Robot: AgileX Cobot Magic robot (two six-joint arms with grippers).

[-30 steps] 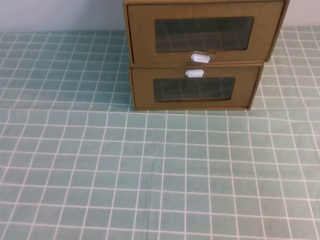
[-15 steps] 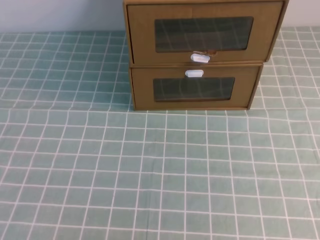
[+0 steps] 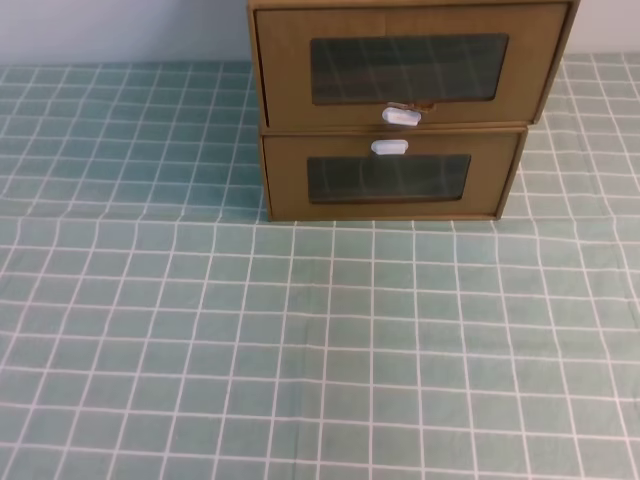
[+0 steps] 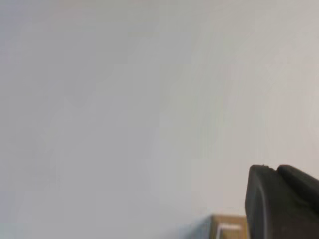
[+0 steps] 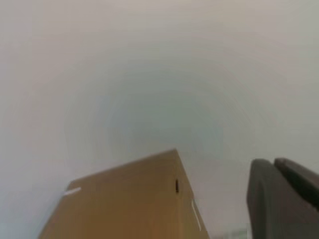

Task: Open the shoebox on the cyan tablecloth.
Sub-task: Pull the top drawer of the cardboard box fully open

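– Okay, hands first: what are they doing?
– My right gripper (image 5: 283, 199) is clenched on nothing; only a dark edge of it shows at the bottom right of its own camera. My left gripper (image 4: 282, 201) shows the same way, just a dark corner against the wall (image 4: 99, 99), so I can't tell if it's released or closed. Neither shows in the high view, and both are well apart from the boxes' fronts.
– Where's the shoebox?
– At the back of the tablecloth (image 3: 320, 340), middle to right. It's the upper box, the shoebox (image 3: 285, 70) with the tab (image 3: 401, 116) below its window (image 3: 408, 68). It sits stacked on the lower box (image 3: 285, 185), whose tab (image 3: 389, 147) is above its window. My right wrist camera looks over a brown box top (image 5: 129, 199), probably the stack's.
– Progress?
– None that I can see. Both drawers are pushed in flush and nothing touches the tab. I'd say everything is left: reach in, grip the tab, pull the drawer out.
– Anything inside?
– Can't tell. Both windows are dark with faint grid lines across them, maybe reflection. No contents I can make out.
– Risks?
– The tabs sit one just above the other, so grabbing the wrong one seems easy.
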